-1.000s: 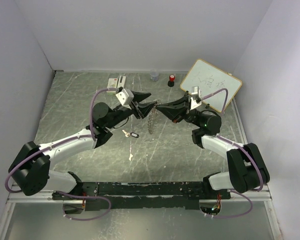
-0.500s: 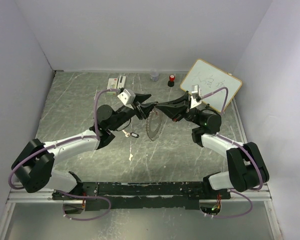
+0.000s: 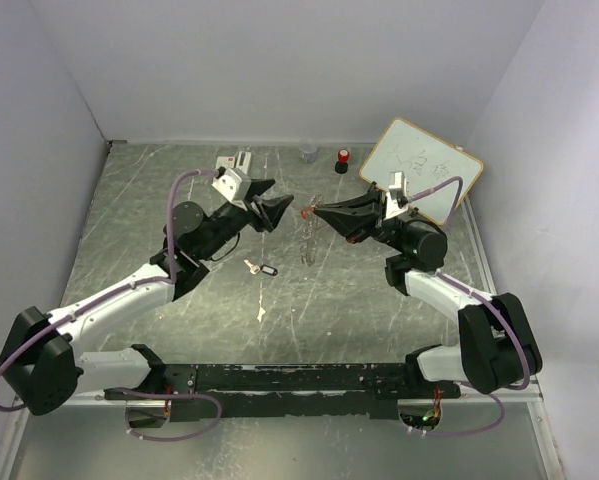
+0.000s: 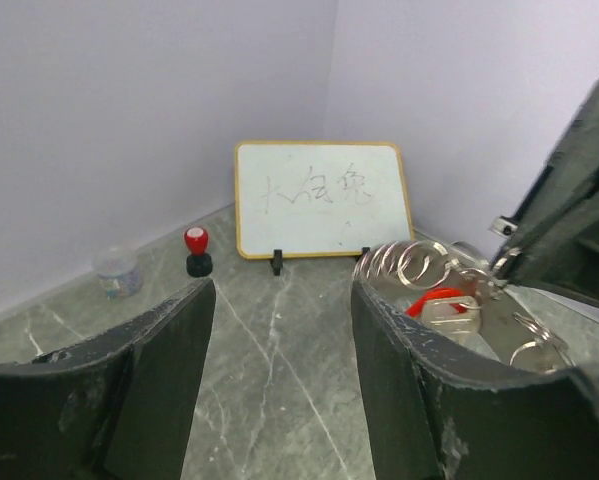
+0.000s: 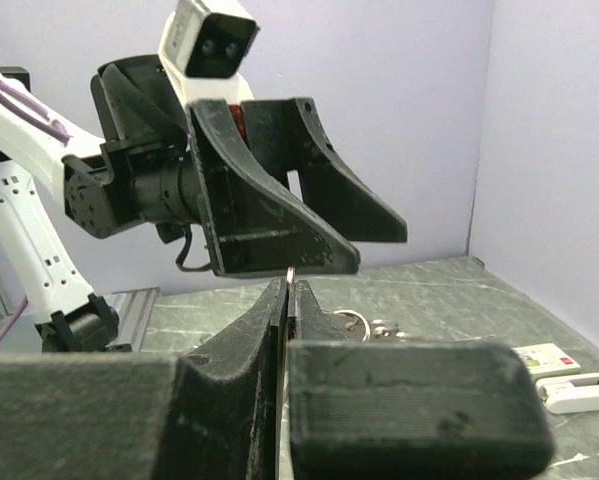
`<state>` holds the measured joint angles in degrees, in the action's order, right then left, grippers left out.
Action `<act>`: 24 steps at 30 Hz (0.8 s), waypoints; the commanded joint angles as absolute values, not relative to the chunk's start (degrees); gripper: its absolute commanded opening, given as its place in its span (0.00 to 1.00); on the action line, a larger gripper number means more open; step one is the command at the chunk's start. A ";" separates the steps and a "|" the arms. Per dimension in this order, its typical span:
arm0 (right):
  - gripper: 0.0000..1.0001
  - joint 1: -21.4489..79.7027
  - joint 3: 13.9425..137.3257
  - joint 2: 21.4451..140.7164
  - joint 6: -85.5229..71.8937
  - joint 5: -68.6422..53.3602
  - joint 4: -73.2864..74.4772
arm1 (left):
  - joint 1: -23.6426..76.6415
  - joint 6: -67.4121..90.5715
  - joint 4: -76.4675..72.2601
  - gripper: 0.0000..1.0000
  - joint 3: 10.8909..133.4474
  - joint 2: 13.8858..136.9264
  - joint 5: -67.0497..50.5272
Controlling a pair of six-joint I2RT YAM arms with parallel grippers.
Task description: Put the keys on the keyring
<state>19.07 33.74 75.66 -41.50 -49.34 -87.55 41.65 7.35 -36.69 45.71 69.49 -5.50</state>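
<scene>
Left gripper (image 4: 284, 300) now drawn back leftward from keyring (image 4: 411, 264), jaws spread wider, empty. Black-tagged key (image 3: 263, 268) lies on table (image 3: 159, 200), unthreaded. Keyring hangs mid-air, red key (image 4: 434, 301) seemingly on it. Right gripper (image 3: 319, 212) pinches ring, jaws pressed together.

Keyring (image 3: 306, 240) hung upright, edge-on, above bench (image 3: 129, 220), pinched at its top by right hand (image 3: 315, 212). Red-headed key (image 4: 434, 303) sat against its top; threading unclear. Black-tagged key (image 3: 265, 268) lay flat on bench, apart.
</scene>
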 commanded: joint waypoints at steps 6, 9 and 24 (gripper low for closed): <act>0.00 18.21 33.55 75.96 -43.22 -50.53 -103.99 | 38.14 3.67 -41.14 0.60 44.98 67.54 -29.63; 0.00 18.19 33.55 76.20 -43.51 -50.71 -104.14 | 37.51 4.04 -42.00 0.56 46.28 69.96 -37.05; 0.00 17.89 33.31 76.73 -43.86 -52.36 -104.15 | 36.95 6.92 -49.50 0.57 47.07 73.96 -47.05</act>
<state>18.33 33.63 76.75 -43.53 -51.94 -87.55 37.56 5.89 -44.27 46.19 74.89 -43.55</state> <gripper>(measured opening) 0.007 0.568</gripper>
